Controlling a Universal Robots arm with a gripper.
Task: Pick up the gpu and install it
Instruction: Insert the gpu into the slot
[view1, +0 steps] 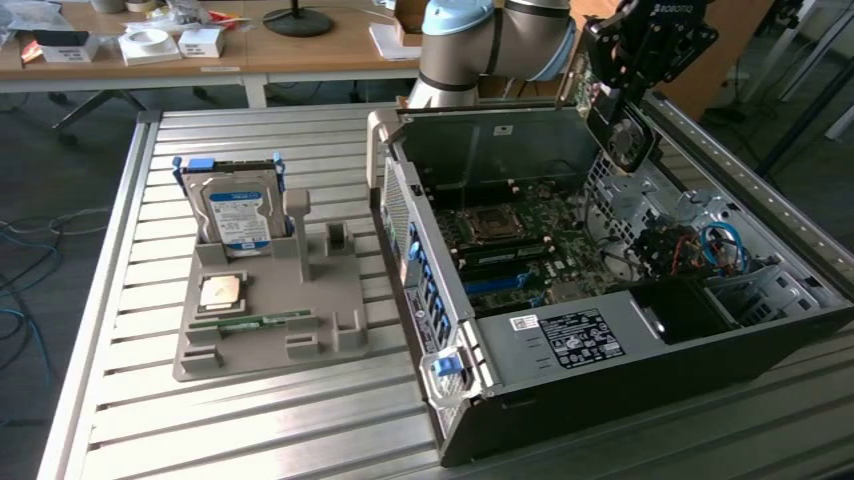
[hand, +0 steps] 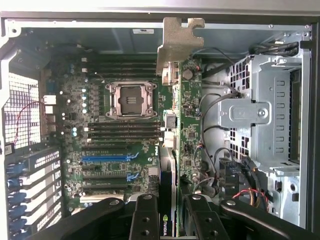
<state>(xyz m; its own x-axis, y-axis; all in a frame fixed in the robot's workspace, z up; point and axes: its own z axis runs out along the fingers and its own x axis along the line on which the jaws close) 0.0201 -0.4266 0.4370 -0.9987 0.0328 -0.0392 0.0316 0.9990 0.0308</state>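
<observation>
My gripper (view1: 625, 88) hangs over the far right of the open computer case (view1: 561, 345), shut on the gpu (view1: 623, 132). The gpu is a dark card with a round fan, held upright on edge above the case interior. In the wrist view the gpu (hand: 189, 115) runs edge-on away from my fingers (hand: 145, 215), with its green board side and silver bracket (hand: 179, 37) showing. Below it lies the motherboard (hand: 120, 130) with its empty processor socket (hand: 128, 99) and blue expansion slots (hand: 107, 157). The card is apart from the board.
A grey holder tray (view1: 267, 300) on the slatted metal table holds the silver blue-labelled hard drive (view1: 238, 215), a processor chip (view1: 220, 292) and a green memory stick (view1: 254, 322). Inside the case, a metal drive cage (hand: 260, 115) and loose cables (view1: 694, 250) crowd the side beside the gpu.
</observation>
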